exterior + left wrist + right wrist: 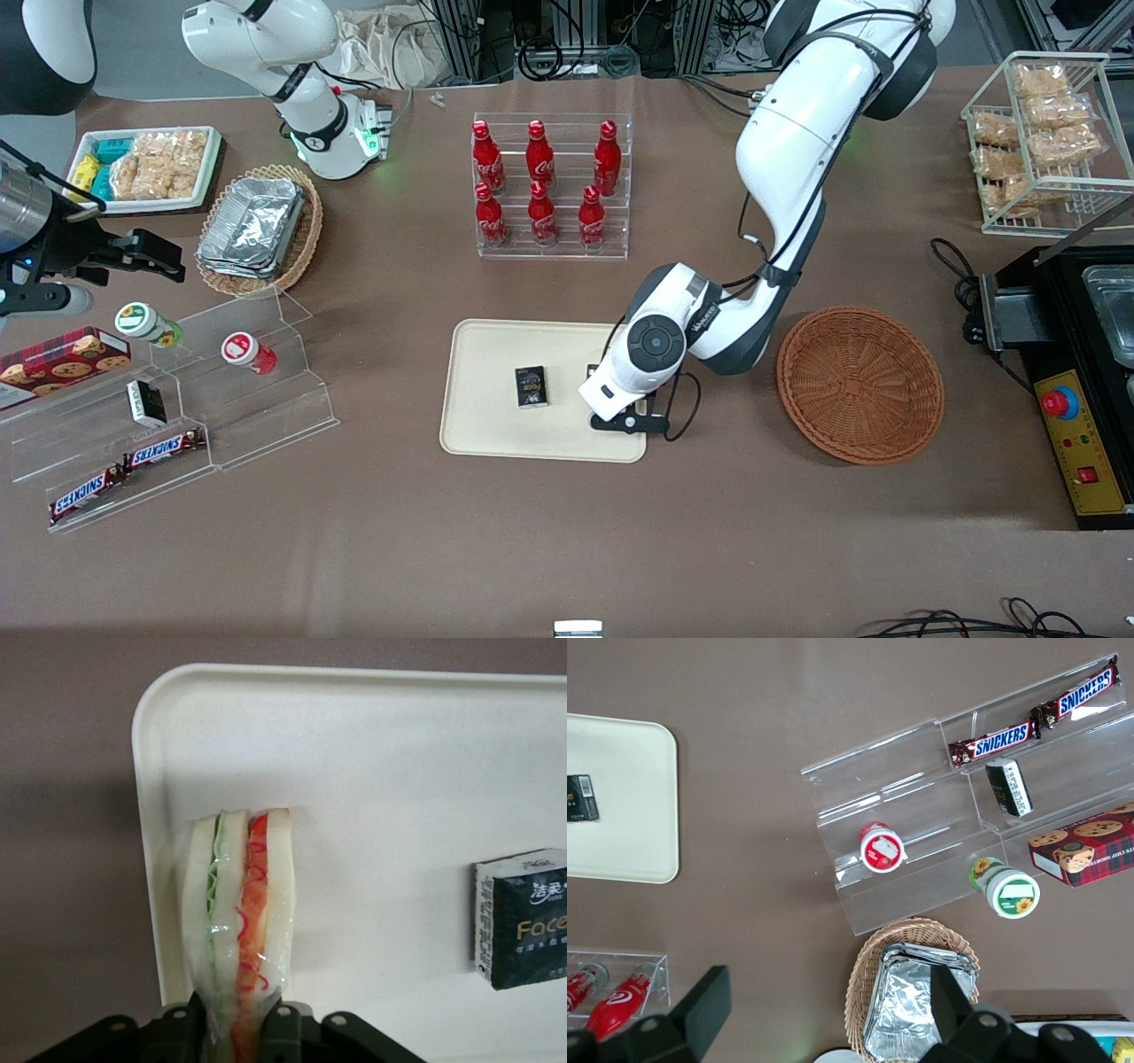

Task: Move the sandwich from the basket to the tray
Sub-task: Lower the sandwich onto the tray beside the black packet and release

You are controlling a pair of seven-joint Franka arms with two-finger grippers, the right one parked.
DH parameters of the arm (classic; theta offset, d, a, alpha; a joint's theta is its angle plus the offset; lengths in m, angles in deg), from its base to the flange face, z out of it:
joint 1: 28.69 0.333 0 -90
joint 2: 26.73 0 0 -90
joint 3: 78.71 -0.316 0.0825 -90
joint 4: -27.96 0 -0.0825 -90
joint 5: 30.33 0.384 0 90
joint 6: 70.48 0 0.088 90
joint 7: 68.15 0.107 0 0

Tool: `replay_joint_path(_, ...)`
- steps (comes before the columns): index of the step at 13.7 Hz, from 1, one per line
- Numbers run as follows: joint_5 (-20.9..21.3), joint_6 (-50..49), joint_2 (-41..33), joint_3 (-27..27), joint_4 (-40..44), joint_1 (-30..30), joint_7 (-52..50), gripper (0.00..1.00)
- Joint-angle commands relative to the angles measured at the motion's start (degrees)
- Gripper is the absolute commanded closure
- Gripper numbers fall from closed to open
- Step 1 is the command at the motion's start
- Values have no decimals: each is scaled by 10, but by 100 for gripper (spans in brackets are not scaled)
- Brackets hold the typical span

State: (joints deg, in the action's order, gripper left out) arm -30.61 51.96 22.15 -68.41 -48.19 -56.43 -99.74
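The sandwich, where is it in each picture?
Front view: hidden under the working arm's gripper over the tray, at its end nearest the basket.
Left wrist view: the sandwich is being let go by the gripper, on the tray near its edge.
Right wrist view: not in it.
Shared landmark: the dark tissue pack on the tray.

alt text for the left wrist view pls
The gripper is letting go of a wrapped sandwich on the cream tray near the tray's rim. A small dark tissue pack lies on the tray beside it.
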Motion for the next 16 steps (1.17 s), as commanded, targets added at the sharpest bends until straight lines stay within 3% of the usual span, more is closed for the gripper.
replay_joint_path(1, -10, -3, 3, -3, 18, -6, -20, 0)
replay_joint_path(7, -23, -85, -61, 4, 12, 12, -22, 0)
replay_joint_path(13, -38, -239, -176, 4, -41, 83, -8, 0)
replay_joint_path(16, -39, -283, -242, 3, -80, 134, 117, 0)
